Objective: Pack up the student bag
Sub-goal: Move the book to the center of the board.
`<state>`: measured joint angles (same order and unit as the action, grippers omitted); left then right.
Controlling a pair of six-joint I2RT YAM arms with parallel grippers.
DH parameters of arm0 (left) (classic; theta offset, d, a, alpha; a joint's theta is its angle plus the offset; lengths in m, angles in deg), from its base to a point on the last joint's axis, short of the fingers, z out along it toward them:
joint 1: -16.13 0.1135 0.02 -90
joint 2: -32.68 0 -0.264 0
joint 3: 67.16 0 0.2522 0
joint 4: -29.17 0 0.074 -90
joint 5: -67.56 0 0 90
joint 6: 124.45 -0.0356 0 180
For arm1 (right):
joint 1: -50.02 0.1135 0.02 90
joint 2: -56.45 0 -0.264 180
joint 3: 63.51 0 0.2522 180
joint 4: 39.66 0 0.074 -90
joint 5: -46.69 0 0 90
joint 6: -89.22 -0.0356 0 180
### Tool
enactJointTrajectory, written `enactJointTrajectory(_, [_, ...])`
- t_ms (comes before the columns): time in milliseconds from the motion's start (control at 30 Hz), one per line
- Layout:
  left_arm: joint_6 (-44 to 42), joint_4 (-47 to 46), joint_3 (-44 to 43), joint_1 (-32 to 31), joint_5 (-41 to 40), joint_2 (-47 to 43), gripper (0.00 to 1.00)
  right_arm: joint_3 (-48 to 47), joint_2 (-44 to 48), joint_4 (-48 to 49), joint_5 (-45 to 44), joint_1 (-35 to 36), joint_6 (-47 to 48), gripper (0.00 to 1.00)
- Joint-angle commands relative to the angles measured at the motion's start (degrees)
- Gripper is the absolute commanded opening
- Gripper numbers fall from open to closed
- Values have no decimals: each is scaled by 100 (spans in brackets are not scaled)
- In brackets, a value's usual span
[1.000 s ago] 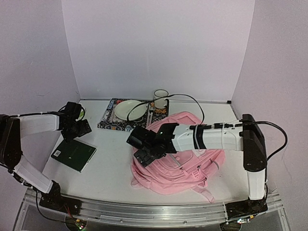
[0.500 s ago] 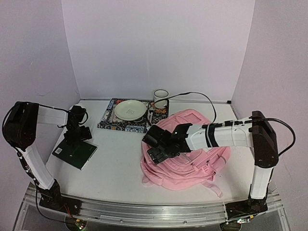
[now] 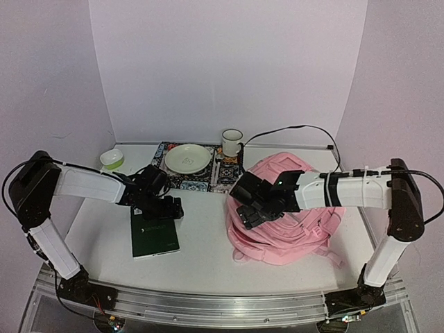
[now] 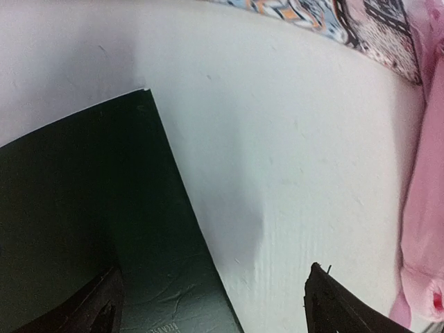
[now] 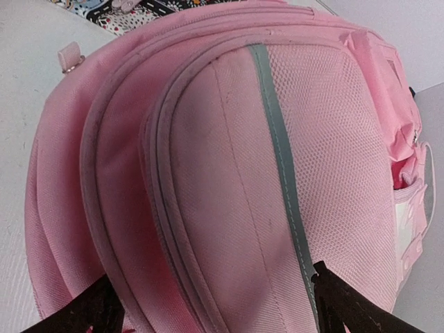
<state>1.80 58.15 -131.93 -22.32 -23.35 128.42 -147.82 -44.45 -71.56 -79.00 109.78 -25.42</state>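
White table (image 3: 201,239) holds the student bag (image 3: 298,229) at your right side. Your right gripper (image 3: 251,211) sits on its front, jaws wide astride it; your left gripper (image 3: 166,207) is also wide.

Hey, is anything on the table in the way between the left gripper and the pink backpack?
Nothing visible. Only bare white table lies between the left gripper, hovering at the dark green book, and the pink backpack.
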Motion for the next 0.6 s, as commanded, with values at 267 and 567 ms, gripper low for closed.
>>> enactJointTrajectory(267, [224, 1220, 389, 894, 765, -1270, 93, -139, 1081, 198, 1117, -20, 115, 95])
enactJointTrajectory(567, [-215, 1255, 221, 1665, 303, -501, 89, -153, 682, 1006, 2127, 50, -221, 94])
